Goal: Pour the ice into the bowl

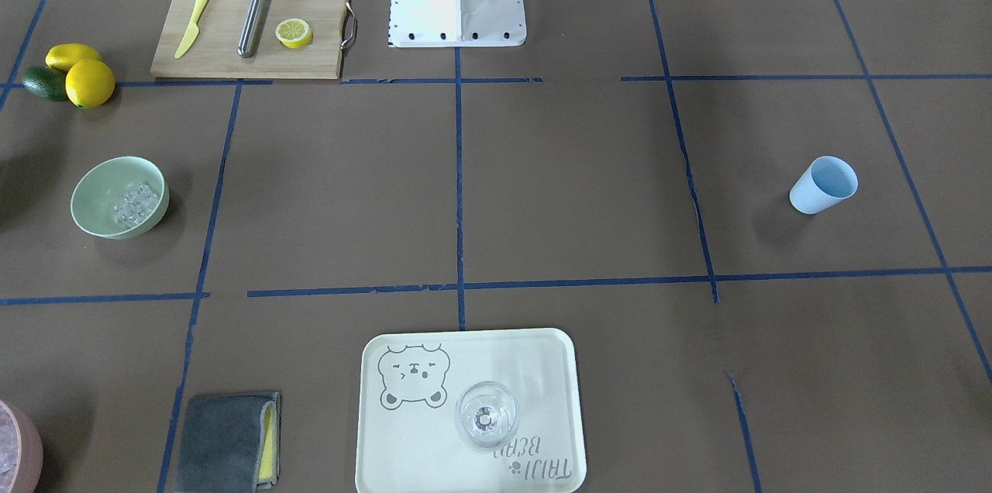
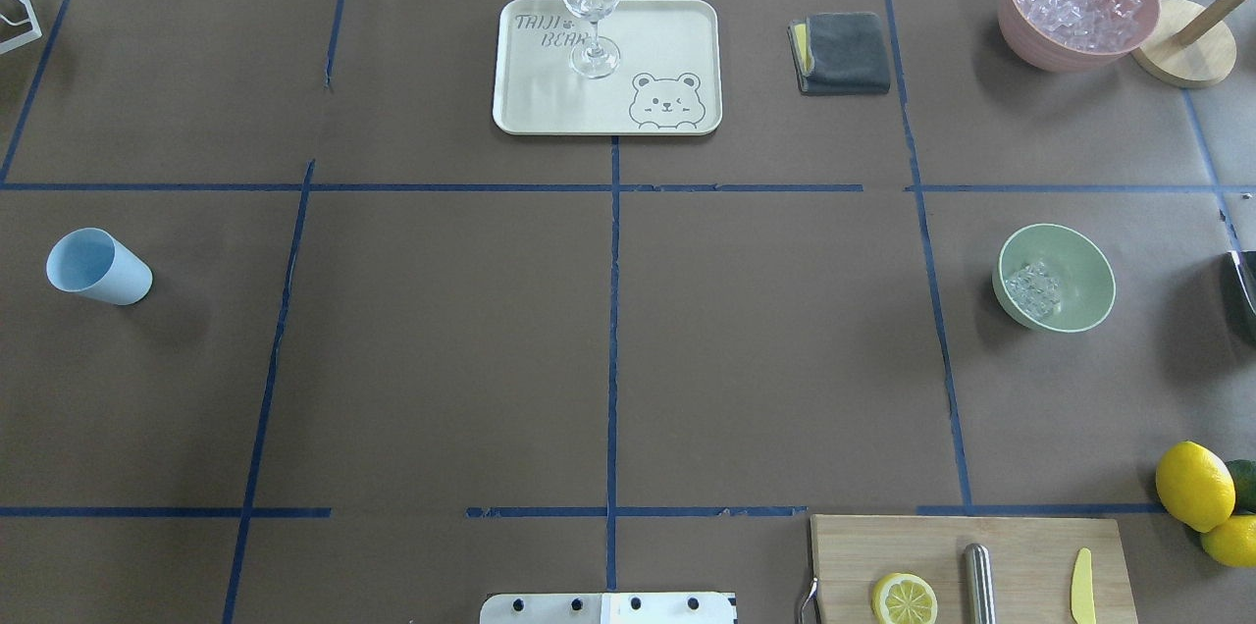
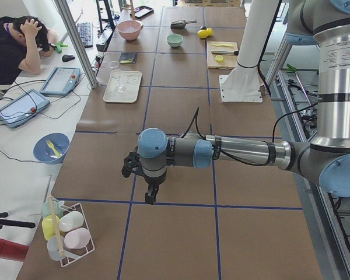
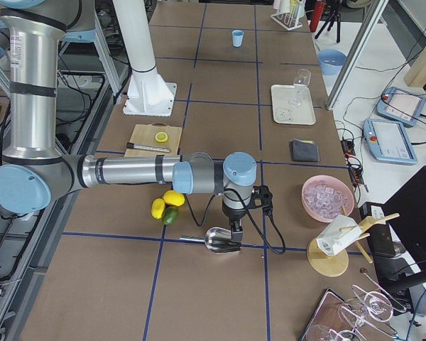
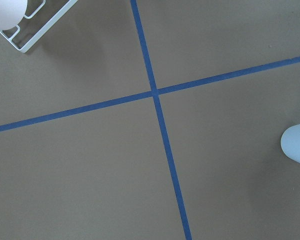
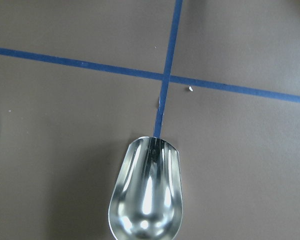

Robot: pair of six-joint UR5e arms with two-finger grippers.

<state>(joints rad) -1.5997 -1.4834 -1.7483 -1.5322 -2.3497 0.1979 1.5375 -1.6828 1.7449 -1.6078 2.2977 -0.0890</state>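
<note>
- Closest to the robot's edge of the table (image 2: 785,408), a rectangular wooden cutting board (image 2: 1030,546) carries a lemon half (image 2: 905,598), parked clear of the work.
- Midway, near the right edge, the round pale mint-green bowl (image 2: 1084,261) holds the heap of tiny clear ice cubes (image 2: 1033,288); I judge the pour finished.
- Near the left edge, the pale blue plastic cup (image 2: 98,268) looks empty.
- The left gripper (image 3: 149,198) and right gripper (image 4: 234,238) hang over the table's ends, the right above a shiny metal scoop (image 6: 145,200); both are empty, but I cannot tell whether they are open.
- Brown paper (image 2: 442,359) gridded with blue tape (image 2: 613,359) covers the table; a person (image 3: 11,49) sits alongside.
</note>
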